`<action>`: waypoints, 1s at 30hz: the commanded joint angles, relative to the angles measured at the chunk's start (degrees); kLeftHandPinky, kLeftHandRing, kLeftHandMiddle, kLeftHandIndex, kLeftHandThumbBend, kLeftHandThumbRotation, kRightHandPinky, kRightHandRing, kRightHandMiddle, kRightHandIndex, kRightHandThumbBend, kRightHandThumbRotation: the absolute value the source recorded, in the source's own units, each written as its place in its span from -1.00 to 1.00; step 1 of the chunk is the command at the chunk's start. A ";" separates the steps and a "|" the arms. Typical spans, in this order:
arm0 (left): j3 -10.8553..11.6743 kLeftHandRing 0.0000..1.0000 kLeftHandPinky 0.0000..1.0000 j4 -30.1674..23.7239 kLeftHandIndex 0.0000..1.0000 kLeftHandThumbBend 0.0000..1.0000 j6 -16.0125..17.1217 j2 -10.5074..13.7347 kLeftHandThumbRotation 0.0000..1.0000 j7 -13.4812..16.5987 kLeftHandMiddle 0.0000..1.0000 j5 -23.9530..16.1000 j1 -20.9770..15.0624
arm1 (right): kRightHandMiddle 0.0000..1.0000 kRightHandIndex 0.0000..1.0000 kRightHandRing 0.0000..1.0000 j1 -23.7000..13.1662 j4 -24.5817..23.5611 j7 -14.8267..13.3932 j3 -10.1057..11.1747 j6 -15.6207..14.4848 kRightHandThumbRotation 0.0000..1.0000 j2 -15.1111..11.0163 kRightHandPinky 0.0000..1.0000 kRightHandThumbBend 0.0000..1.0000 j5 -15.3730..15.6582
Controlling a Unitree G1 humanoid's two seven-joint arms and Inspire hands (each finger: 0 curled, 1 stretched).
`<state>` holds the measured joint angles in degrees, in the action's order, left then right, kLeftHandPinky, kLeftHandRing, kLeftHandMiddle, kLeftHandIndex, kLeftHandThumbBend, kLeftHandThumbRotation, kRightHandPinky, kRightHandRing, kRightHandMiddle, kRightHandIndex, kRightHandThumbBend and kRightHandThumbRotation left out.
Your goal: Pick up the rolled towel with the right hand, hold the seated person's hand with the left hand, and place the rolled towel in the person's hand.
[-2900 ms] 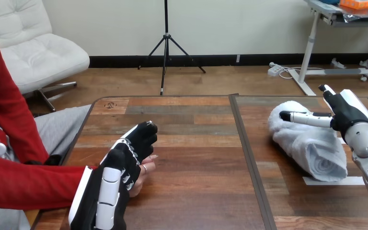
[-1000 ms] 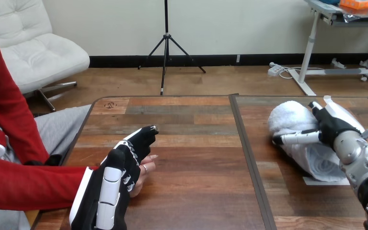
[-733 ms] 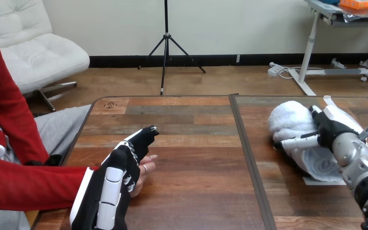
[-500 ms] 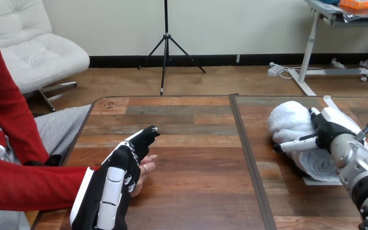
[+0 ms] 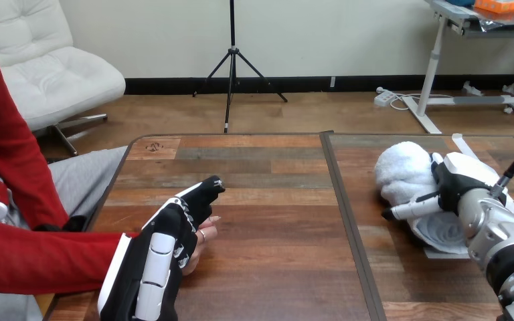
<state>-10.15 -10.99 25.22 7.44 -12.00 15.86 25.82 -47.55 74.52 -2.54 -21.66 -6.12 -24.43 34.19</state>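
Head view: on the plank-grained wooden table (image 5: 274,200), the rolled towel (image 5: 401,170), a fluffy white terry cylinder with a spiral end, lies at about 3 o'clock. The right hand (image 5: 456,184) is open around it, fingers spread and the thumb laid along its 7 o'clock edge. At 8 o'clock the left hand (image 5: 167,247), glossy white shells over black, lies on the person's hand (image 5: 205,234); whether it grips that hand cannot be told. Compared with 2.9 s ago, the right hand has sunk from above the towel to sit open round it, the thumb dropping from the top to the near edge; the left hand has barely moved.
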 commanded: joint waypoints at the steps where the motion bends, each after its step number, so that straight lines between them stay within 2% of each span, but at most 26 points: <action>1: 1.19 0.80 0.82 -2.33 0.45 0.25 0.67 -1.61 0.86 -0.46 0.73 0.81 -2.11 | 0.72 0.82 0.60 -2.66 0.83 0.02 -2.53 -0.83 -0.03 1.84 0.38 1.00 2.02; 12: 1.18 0.80 0.77 -1.95 0.41 0.24 1.26 -1.82 0.83 -1.27 0.72 1.70 -1.83 | 0.39 0.47 0.22 -2.30 1.54 0.16 -3.70 -2.24 -0.04 2.44 -0.13 1.00 3.06; 21: 1.18 0.81 0.79 -2.10 0.37 0.24 1.40 -1.75 0.84 -1.61 0.71 1.84 -1.41 | 0.36 0.36 0.23 -2.11 1.87 0.62 -4.68 -3.08 -0.19 2.75 -0.18 1.00 3.52; 27: 1.25 0.82 0.80 -2.33 0.35 0.26 1.37 -1.79 0.86 -1.54 0.71 1.78 -1.15 | 0.46 0.49 0.37 -1.92 1.96 0.15 -4.84 -3.81 -0.29 3.01 -0.05 1.00 3.42; 30: 1.23 0.84 0.81 -2.31 0.35 0.26 1.62 -1.76 0.87 -1.81 0.72 2.04 -1.16 | 0.45 0.52 0.36 -1.72 1.89 -0.67 -4.36 -4.03 -0.39 3.11 -0.06 1.00 2.72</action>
<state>-10.06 -10.99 25.24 7.44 -13.33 17.41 25.91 -50.05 74.58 -3.77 -25.64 -9.67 -23.96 36.98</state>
